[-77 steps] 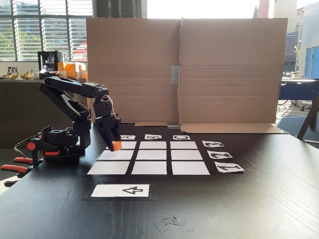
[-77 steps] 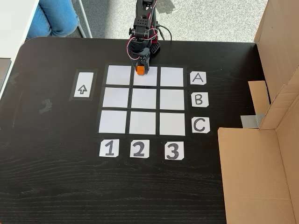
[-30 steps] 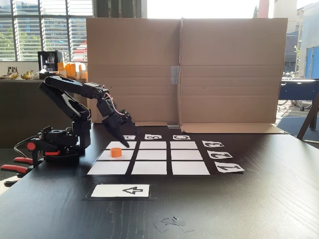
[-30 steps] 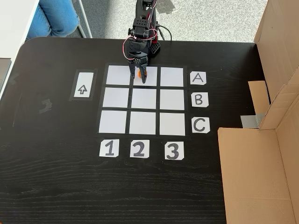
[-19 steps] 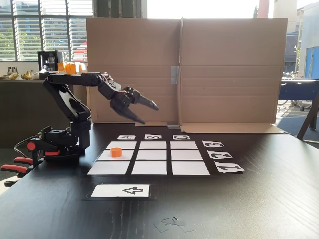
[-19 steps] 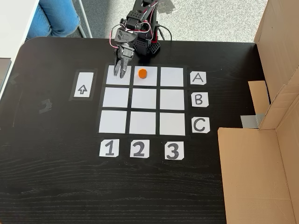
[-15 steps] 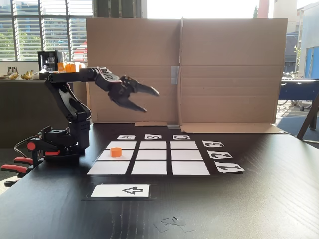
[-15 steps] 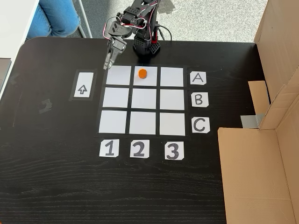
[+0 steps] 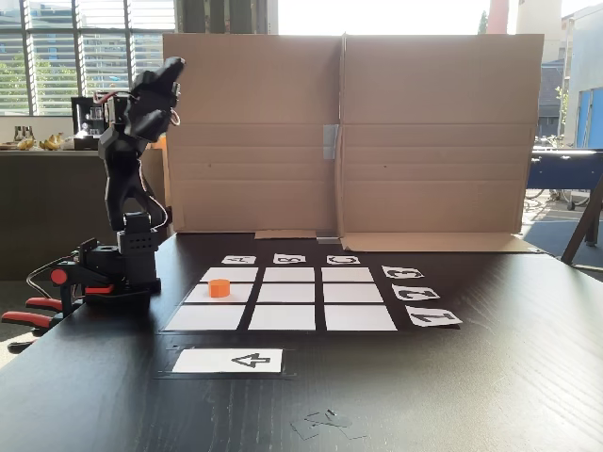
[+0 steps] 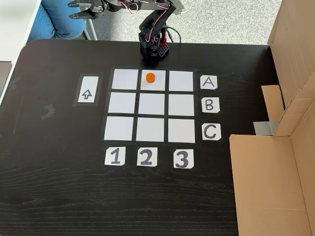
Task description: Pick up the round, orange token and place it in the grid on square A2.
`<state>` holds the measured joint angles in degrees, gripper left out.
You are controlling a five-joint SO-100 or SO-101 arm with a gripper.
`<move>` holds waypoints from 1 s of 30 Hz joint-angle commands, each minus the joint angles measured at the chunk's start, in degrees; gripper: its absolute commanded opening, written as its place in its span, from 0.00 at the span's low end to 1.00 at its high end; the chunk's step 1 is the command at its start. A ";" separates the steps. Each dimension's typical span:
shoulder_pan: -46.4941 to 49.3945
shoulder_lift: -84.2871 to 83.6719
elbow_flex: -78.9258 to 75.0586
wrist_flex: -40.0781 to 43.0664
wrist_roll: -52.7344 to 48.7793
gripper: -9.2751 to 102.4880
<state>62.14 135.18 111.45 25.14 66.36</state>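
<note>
The orange token (image 10: 150,77) stands alone on square A2 (image 10: 158,85), the middle cell of the row beside label A in the grid (image 10: 151,130). In the lower fixed view the token (image 9: 219,287) sits on that same cell (image 9: 241,294), in the grid's (image 9: 283,317) left column. My gripper (image 10: 73,10) is raised high and swung off beyond the table's far left corner, open, with nothing between its fingers. From the lower fixed view the folded arm stands tall over its base, with the gripper (image 9: 171,69) at the top, far above the token.
A white arrow card (image 10: 87,89) lies left of the grid. Folded cardboard (image 10: 275,167) takes up the right side and forms a back wall (image 9: 349,132). A person's jeans-clad leg (image 10: 60,18) is near the gripper. Red clamps (image 9: 38,311) hold the arm's base.
The gripper set the token on A2, opened and let go. It then rose and swung far back and left, away from the grid. The token stayed put.
</note>
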 commanded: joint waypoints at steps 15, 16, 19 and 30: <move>25.40 20.13 27.86 -7.12 2.29 0.14; 26.02 21.88 30.41 -7.12 2.29 0.13; 26.98 26.72 37.09 -7.12 1.58 0.08; 25.66 43.24 56.60 -4.75 -0.97 0.08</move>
<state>88.51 174.64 165.41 19.95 66.01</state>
